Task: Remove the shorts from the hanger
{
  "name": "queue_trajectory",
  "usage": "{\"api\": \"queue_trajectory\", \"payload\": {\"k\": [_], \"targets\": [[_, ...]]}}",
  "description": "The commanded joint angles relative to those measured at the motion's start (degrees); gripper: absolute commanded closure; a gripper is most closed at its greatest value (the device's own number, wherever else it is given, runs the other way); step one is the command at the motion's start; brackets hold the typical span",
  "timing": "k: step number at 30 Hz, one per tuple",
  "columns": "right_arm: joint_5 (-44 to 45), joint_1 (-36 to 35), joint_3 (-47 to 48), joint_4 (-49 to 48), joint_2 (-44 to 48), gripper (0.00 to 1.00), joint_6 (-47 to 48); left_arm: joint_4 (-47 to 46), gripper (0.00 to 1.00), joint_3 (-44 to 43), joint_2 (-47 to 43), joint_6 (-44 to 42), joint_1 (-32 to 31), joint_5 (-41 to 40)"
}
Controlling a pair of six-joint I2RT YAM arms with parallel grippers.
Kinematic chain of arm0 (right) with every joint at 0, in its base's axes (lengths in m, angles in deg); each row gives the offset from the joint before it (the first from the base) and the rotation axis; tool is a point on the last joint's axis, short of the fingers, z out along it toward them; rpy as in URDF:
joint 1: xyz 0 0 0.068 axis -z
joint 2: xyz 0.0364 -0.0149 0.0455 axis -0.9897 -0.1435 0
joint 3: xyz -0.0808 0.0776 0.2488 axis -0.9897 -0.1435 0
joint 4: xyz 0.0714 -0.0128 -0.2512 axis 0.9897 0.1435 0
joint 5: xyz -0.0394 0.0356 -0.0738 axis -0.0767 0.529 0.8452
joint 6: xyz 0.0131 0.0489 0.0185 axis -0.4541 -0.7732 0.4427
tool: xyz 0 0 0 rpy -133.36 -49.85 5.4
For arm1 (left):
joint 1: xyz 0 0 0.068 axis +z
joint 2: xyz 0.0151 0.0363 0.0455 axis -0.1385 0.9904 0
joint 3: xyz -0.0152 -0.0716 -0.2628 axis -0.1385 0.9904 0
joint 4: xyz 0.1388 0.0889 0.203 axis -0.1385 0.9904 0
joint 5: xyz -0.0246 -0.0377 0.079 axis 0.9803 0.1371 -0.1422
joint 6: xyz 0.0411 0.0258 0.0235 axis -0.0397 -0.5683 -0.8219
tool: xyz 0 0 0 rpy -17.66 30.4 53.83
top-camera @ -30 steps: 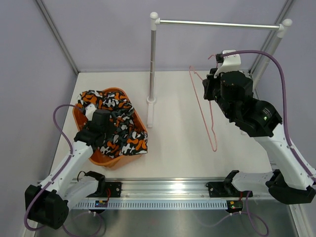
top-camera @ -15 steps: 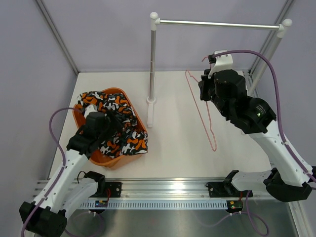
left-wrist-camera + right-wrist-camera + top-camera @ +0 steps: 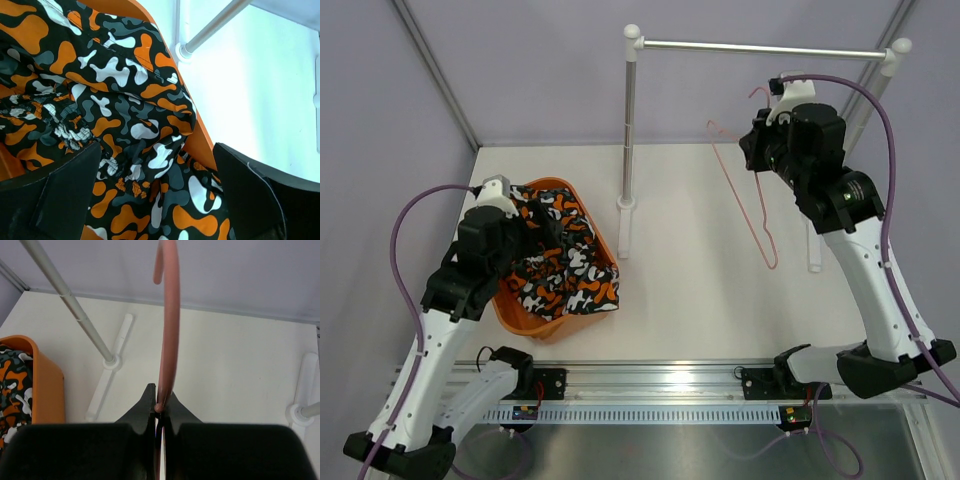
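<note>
left fingers (image 3: 157, 200): spread wide, holding nothing
shorts (image 3: 130, 115): straight below left fingers, heaped in basket (image 3: 204, 147), one edge spilling over the rim
right fingers (image 3: 159, 409): pinched shut on hanger (image 3: 170, 315), near its hook
hanger axis: body hangs down below right fingers, bare
rail (image 3: 760, 48): above and beyond right fingers, apart from hook
my read: removal looks done; I see nothing blocking either arm

The shorts (image 3: 135, 115) and the hanger (image 3: 170, 315) both run past their wrist views' edges.
</note>
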Motion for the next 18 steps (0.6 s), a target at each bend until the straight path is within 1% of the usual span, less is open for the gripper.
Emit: {"api": "queue_trajectory", "payload": {"k": [1, 5, 10, 18], "targets": [[-5.46, 2.87, 6.24, -4.25, -3.58, 1.00, 2.05, 0.01, 0.01, -2.88, -0.82, -5.66, 0.05, 2.75], [-4.58, 5.33, 12.21, -4.16, -7.45, 1.00, 2.40, 0.01, 0.01, -2.44, -1.17, -7.86, 0.05, 2.57], [-4.41, 9.11, 16.70, -5.22, -11.58, 1.00, 1.88, -0.87, 0.01, -1.03, -3.55, -8.48, -0.04, 2.92], [-3.26, 12.01, 21.28, -6.80, -15.89, 1.00, 1.17, -2.10, 0.01, 1.60, -5.83, -9.09, 0.05, 1.61]]}}
